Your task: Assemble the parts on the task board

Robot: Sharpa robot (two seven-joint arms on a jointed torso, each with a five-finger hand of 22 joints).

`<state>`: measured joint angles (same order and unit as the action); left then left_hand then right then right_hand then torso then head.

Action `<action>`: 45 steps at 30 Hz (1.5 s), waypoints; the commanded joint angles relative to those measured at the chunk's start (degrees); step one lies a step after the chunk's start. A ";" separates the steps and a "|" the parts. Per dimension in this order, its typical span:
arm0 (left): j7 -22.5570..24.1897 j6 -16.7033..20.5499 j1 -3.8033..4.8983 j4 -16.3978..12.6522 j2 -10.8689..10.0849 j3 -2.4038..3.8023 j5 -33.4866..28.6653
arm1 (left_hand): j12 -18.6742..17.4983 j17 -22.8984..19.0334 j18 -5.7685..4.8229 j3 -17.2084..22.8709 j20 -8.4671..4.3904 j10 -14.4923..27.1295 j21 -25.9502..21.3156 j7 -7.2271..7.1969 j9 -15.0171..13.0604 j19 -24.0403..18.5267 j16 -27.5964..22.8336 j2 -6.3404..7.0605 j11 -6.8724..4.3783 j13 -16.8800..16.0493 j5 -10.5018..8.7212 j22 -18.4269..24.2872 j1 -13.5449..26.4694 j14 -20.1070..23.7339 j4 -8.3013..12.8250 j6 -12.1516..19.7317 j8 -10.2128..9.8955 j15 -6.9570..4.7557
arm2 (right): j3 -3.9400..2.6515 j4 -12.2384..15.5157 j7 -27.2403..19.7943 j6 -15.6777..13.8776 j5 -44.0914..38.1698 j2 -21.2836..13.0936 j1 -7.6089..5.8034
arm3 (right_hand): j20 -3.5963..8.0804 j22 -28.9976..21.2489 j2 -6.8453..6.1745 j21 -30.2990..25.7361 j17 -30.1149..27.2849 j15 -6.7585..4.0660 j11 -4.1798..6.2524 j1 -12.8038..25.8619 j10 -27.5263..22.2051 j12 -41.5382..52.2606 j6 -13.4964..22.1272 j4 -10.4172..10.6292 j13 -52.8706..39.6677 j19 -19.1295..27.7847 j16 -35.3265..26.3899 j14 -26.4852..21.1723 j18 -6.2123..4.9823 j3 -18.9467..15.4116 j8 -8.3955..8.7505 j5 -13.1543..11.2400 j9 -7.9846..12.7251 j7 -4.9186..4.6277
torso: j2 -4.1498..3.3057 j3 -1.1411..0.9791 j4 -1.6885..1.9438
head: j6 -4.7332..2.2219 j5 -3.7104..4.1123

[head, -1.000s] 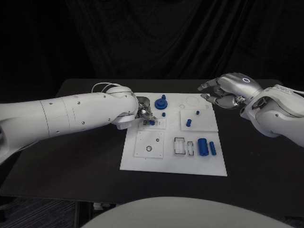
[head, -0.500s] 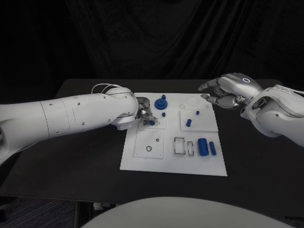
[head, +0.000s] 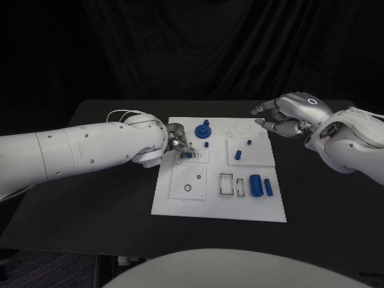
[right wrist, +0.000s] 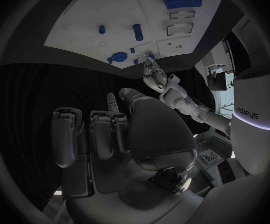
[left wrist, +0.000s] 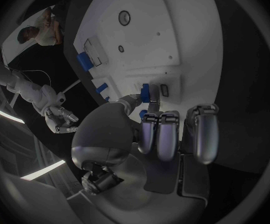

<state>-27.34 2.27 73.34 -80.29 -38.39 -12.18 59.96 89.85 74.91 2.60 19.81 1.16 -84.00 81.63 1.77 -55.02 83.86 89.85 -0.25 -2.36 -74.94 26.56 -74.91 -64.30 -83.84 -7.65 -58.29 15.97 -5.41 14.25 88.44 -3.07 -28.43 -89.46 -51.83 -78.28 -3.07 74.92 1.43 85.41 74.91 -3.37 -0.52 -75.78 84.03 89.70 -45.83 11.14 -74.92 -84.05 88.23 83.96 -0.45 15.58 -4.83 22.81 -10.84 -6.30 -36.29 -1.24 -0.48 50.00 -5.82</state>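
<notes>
The white task board lies in the middle of the black table. My left hand is at the board's left edge and pinches a small blue part between thumb and a finger, low on the board beside a small slot; the part shows at the fingertips. My right hand hovers off the board's far right corner, fingers loosely bent and apart, holding nothing. A blue gear-like part and small blue pegs stand on the board.
A thick blue cylinder and a thin blue rod lie near the board's right side, next to two rectangular recesses. A plate with a round hole sits at the near left. Bare black table surrounds the board.
My left arm has shifted a little but the hand has barely moved; the small blue part stays in the same spot. The right hand has not moved.
</notes>
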 commanded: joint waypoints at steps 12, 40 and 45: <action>7.87 15.26 -0.49 -2.88 -2.19 0.02 2.25 | 0.15 15.09 0.51 6.67 -0.39 -6.00 -0.81 -0.32 -3.05 -0.17 0.15 1.42 -0.38 -15.06 0.89 -3.87 1.78 -6.16 3.03 0.29 1.75 -0.23 | -0.04 0.28 1.31 -0.12 -0.32 -0.38 0.05 | -0.19 13.27 -0.18 -0.36 12.02 0.28 -0.09 -0.47 5.97 0.30 -0.36 -0.12 -15.08 -3.27 -0.22 5.25 -0.91 0.37 0.32 0.30 0.06 0.06 | 0.09 -0.07 0.03 | 0.00 -0.32; 8.46 20.16 -4.99 -1.62 -1.63 0.02 8.10 | 0.15 15.09 0.56 6.81 -0.18 -6.00 -1.12 -0.20 -4.82 -0.38 0.15 1.23 -0.19 -15.06 -0.09 -3.84 1.77 -6.16 2.21 1.54 2.74 -0.02 | -0.04 0.41 1.44 -1.12 -0.32 -0.49 0.09 | -0.18 13.31 -0.32 -0.23 12.23 0.26 -0.08 -0.35 5.97 0.30 -0.48 -0.18 -15.08 -3.35 -0.09 5.31 -0.88 0.56 0.39 0.34 0.13 0.06 | -0.08 -0.02 0.04 | 0.00 -0.79; 8.14 19.42 -5.36 -1.53 -1.56 0.02 8.12 | 0.15 15.09 0.56 6.76 -0.18 -6.00 -1.10 -0.22 -4.97 -0.36 0.15 1.24 -0.21 -15.06 -0.16 -3.88 1.86 -6.16 2.10 1.41 2.92 -0.04 | -0.04 0.45 1.50 -0.95 -0.32 -0.50 0.09 | -0.18 13.31 -0.32 -0.23 12.23 0.26 -0.08 -0.35 5.97 0.30 -0.48 -0.18 -15.08 -3.35 -0.09 5.31 -0.88 0.56 0.39 0.34 0.13 0.06 | -0.06 0.01 -0.06 | 0.00 -0.94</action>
<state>-19.45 22.17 68.10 -81.76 -40.08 -12.19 67.53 89.85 74.91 2.59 25.34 0.94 -84.01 80.73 2.44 -59.96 83.64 89.85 1.32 -2.36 -74.94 26.09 -74.91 -62.35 -83.84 -6.39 -57.32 18.74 -5.41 14.25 88.75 -2.70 -28.64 -89.46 -52.26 -78.26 -3.07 74.91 1.43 85.41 74.91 -3.37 -0.52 -75.78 84.03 89.70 -45.83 10.89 -74.92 -84.05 88.23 83.96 -0.45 15.82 -4.83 22.81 -10.81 -6.30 -36.35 -1.25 -0.49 50.00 -6.63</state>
